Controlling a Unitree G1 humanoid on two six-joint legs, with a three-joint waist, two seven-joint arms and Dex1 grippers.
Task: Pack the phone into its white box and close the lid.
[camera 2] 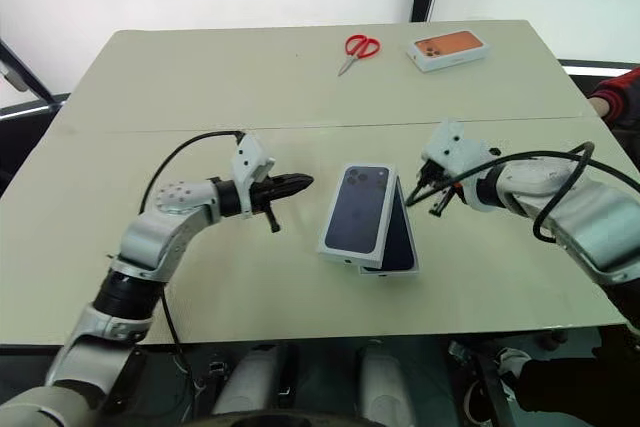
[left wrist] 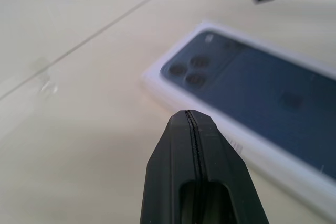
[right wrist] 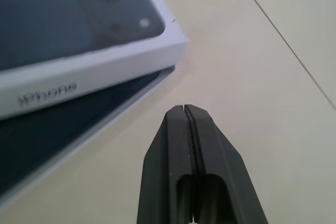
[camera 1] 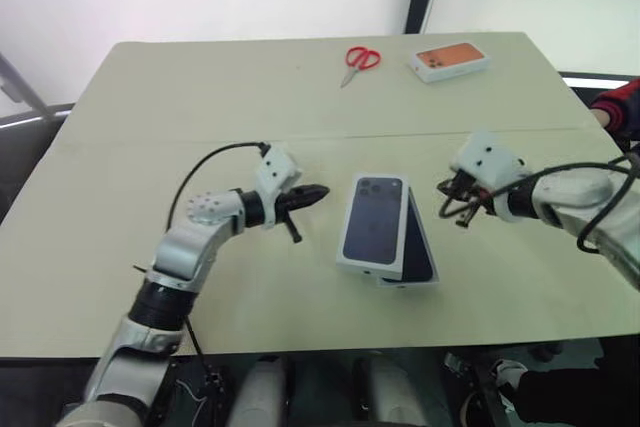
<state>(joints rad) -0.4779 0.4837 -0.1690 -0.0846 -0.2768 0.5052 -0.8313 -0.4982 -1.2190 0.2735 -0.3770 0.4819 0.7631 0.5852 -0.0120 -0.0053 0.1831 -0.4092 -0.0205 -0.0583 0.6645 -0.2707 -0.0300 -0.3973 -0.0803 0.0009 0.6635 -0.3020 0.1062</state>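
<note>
- Pale table [camera 1: 200, 87], a seam running across it.
- Box [camera 1: 425, 265] near the middle, the lid [camera 1: 374, 223] askew on top.
- Red scissors [camera 1: 358, 61] at the far side.
- Orange-picture box [camera 1: 449, 60] beside them.

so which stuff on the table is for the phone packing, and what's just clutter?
For the job:
- lid, askew on top
- white box under it, phone lying in it

Lying about:
- scissors
- box with orange picture

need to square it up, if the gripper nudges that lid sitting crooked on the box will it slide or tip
Probably slides: the lid lies flat and skewed across the white box, with the phone's dark face showing beneath. It looks like stiff, light card, so it may pivot rather than travel straight. Tipping seems unlikely since it is shallow.
</note>
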